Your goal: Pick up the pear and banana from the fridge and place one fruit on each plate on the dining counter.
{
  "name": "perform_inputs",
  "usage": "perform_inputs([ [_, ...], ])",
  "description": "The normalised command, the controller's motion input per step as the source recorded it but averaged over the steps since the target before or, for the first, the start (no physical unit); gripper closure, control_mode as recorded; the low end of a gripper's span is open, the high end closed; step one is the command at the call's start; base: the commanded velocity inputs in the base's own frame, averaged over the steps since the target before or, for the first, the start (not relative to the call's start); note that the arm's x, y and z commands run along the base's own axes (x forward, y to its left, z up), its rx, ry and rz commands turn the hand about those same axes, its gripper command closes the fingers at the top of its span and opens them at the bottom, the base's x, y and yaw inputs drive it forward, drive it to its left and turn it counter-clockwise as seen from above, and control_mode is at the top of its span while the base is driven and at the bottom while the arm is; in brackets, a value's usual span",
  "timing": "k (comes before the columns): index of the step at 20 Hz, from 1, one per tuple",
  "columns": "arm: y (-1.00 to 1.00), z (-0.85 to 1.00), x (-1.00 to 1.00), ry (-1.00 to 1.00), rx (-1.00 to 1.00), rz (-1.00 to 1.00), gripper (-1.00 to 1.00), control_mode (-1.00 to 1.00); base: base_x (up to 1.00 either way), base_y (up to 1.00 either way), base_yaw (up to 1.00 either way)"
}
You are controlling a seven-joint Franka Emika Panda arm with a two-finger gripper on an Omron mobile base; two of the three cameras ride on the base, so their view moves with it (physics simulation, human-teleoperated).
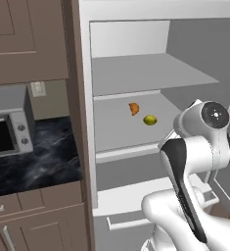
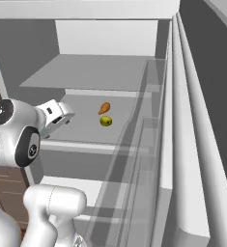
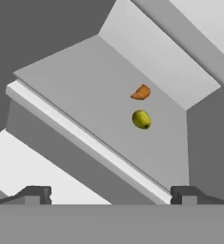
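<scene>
Our tool (image 3: pixel 108 193) hangs released with its jaws spread wide before the open light-grey fridge (image 1: pixel 136 78), and ahead of it on the pale middle shelf (image 3: pixel 85 95) we see the small yellow-green pear (image 3: pixel 141 119), with a small orange wedge (image 3: pixel 141 92) just beyond.

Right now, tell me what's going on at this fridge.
The robot arm faces the open fridge, its gripper open and empty, short of the middle shelf. On that shelf lie the yellow-green pear and, just behind it, a small orange wedge; they sit close but apart. Nothing has been picked up yet.
</scene>
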Motion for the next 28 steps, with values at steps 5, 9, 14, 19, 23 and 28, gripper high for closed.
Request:
perform_inputs([
  [5, 0.00, 0.01, 0.00, -0.02, 0.00, -0.09, -1.00, -1.00, 0.00, 0.00, -0.02],
  [9, 0.03, 0.00, 0.27, 0.01, 0.00, -0.11, -1.00, -1.00, 0.00, 0.00, 0.00],
  [14, -0.26, -0.05, 0.34, 0.01, 0.10, -0.01, -1.00, -1.00, 0.00, 0.00, 0.00],
  [19, -0.43, -0.11, 0.10, 0.00, 0.13, 0.00, -1.00, -1.00, 0.00, 0.00, 0.00],
  [23, -0.10, -0.06, 0.15, 0.04, 0.01, -0.06, -1.00, -1.00, 0.00, 0.00, 0.00],
  [28, 0.00, 0.00, 0.29, 0.01, 0.02, -0.05, -1.00, -1.00, 0.00, 0.00, 0.00],
])
